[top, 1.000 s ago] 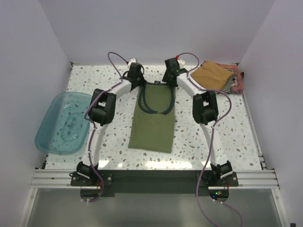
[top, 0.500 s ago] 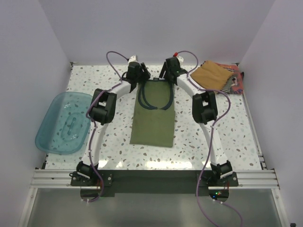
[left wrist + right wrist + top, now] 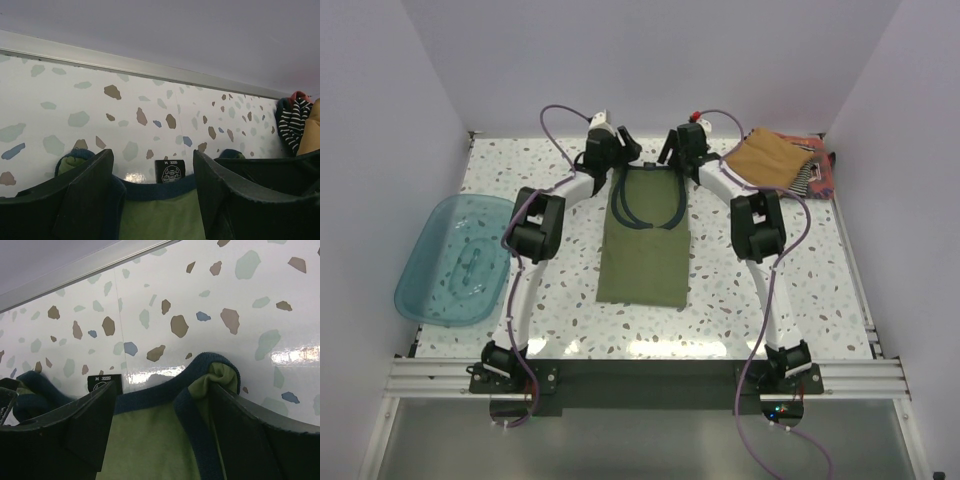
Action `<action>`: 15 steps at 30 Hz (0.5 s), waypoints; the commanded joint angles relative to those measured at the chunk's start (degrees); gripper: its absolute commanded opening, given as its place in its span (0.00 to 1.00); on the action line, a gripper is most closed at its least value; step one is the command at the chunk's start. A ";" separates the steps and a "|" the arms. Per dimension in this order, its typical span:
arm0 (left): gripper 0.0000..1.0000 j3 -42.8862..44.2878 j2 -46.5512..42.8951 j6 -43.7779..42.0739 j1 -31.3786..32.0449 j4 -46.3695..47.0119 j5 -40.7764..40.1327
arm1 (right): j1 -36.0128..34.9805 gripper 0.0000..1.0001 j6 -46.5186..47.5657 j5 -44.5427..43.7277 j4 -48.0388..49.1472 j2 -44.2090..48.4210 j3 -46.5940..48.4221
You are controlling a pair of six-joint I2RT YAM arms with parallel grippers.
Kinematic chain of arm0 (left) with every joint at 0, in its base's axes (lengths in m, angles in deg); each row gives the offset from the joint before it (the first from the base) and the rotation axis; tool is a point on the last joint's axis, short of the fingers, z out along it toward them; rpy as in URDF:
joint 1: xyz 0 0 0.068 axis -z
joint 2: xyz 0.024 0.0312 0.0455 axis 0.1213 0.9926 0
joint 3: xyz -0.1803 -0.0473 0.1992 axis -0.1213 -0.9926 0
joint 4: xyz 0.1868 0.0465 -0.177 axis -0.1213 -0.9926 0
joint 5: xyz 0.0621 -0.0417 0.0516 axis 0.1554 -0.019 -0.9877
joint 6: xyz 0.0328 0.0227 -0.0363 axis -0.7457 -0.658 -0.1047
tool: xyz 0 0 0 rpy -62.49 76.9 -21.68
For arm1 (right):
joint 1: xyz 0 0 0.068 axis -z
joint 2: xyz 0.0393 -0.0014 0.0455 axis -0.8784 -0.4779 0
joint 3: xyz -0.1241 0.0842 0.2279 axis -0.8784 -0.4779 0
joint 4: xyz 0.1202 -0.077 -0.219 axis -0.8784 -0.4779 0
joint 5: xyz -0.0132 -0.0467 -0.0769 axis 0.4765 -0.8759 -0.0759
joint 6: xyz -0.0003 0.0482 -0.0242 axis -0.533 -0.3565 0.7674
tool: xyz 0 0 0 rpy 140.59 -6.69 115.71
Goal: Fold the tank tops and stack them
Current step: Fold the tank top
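The speckled white terrazzo table (image 3: 800, 290) carries everything. On it, well to the left of the olive green tank top (image 3: 645, 255), sits a translucent teal plastic tub (image 3: 455, 260), which looks empty.

The olive top lies flat in the middle of the table, between the two arms. It appears folded lengthwise into a narrow, neat rectangle. Its plain hem is toward the arm bases and its dark blue-trimmed neckline and straps are at the far end. No chest print shows from above. Its surface is smooth and its long edges run fairly straight.

To the far right of the olive top is a heap of three more. A tan-brown tank top (image 3: 770, 158) lies uppermost, over a black-and-white striped tank top (image 3: 807, 177) and a reddish tank top (image 3: 825, 180) that peeks out at the edge. Whether that heap is a finished stack or a pile waiting its turn cannot be told.

By my judgement the olive top is partly done. It probably needs a crosswise fold and then a place on the stack.

Both grippers hang at the olive top's strap end. The left gripper (image 3: 152, 165) has its jaws spread wide and grips nothing, with green cloth lying below the gap. The right gripper (image 3: 164, 390) is likewise released, straddling a blue-edged strap without pinching it.

A small black neck label (image 3: 171, 171) sits at the olive top's collar.
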 commanded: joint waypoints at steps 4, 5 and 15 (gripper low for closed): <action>0.70 -1.51 -5.35 -1.00 -0.72 4.97 1.84 | 0.63 0.79 -1.53 2.00 1.75 5.50 -2.00; 0.70 -2.03 -5.70 -1.00 -0.81 5.06 2.02 | 0.63 0.80 -1.62 2.18 2.28 6.02 -2.96; 0.70 -2.74 -7.20 -1.09 -1.25 6.38 5.10 | 1.51 0.81 -3.55 7.01 7.47 7.87 -5.08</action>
